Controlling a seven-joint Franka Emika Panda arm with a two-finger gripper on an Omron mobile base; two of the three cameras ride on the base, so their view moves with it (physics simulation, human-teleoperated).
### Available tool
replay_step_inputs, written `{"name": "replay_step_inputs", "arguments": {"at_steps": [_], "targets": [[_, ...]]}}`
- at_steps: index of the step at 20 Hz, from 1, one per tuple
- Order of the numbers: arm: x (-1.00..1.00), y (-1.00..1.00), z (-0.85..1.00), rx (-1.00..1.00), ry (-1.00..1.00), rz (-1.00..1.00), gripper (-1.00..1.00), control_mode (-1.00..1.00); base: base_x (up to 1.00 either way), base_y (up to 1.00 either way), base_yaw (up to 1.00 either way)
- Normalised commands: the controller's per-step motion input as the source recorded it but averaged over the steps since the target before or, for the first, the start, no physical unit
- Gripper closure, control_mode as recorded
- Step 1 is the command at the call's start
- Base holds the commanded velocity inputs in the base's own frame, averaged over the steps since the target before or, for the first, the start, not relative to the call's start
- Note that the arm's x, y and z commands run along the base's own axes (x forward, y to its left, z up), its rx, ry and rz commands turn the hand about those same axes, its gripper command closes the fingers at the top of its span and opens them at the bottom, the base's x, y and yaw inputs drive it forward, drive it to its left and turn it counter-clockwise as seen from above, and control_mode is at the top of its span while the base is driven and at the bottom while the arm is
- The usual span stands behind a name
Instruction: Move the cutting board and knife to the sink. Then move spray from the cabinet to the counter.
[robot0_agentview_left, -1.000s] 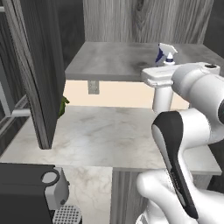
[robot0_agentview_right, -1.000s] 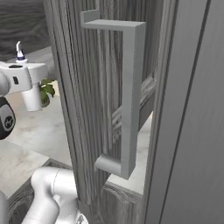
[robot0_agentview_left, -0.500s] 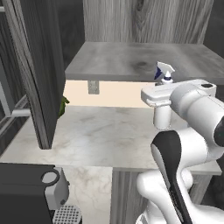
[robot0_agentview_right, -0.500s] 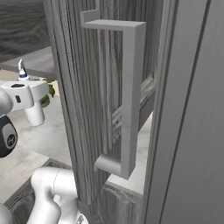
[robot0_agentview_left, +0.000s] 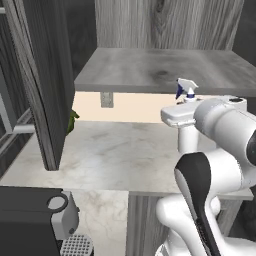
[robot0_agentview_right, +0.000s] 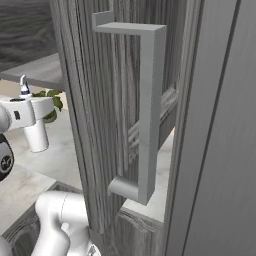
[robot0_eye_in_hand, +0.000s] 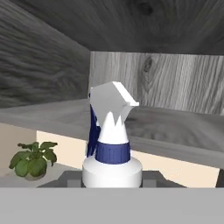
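Observation:
My gripper (robot0_eye_in_hand: 111, 177) is shut on the spray (robot0_eye_in_hand: 111, 144), a white bottle with a blue collar and a white trigger nozzle, held upright by its neck. In the left base view the spray (robot0_agentview_left: 187, 135) hangs in the gripper (robot0_agentview_left: 186, 118) just in front of the cabinet's grey shelf (robot0_agentview_left: 150, 70), its base above the marbled counter (robot0_agentview_left: 115, 155). The right base view has the spray (robot0_agentview_right: 36, 136) and the gripper (robot0_agentview_right: 26, 113) at the left, over the counter (robot0_agentview_right: 60, 155). The cutting board, the knife and the sink are out of view.
The tall dark cabinet door (robot0_agentview_left: 42, 75) stands open on the left. Another dark door with a grey bar handle (robot0_agentview_right: 147, 110) is close on the right. A small potted plant (robot0_eye_in_hand: 33, 159) and a wall outlet (robot0_agentview_left: 106, 99) are at the backsplash. A dark appliance (robot0_agentview_left: 30, 220) sits low left.
The gripper has carried the spray down and outward from the shelf's front edge, toward the counter. The grip is unchanged.

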Motion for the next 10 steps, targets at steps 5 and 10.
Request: {"name": "replay_step_inputs", "arguments": {"at_steps": [5, 10], "targets": [[-0.31, 0.0, -0.5, -0.01, -0.06, 0.0, 1.0, -1.0, 0.0, 0.0, 0.0], [0.15, 0.01, -0.92, 0.0, -0.02, 0.06, 1.0, -1.0, 0.0, 0.0, 0.0]]}}
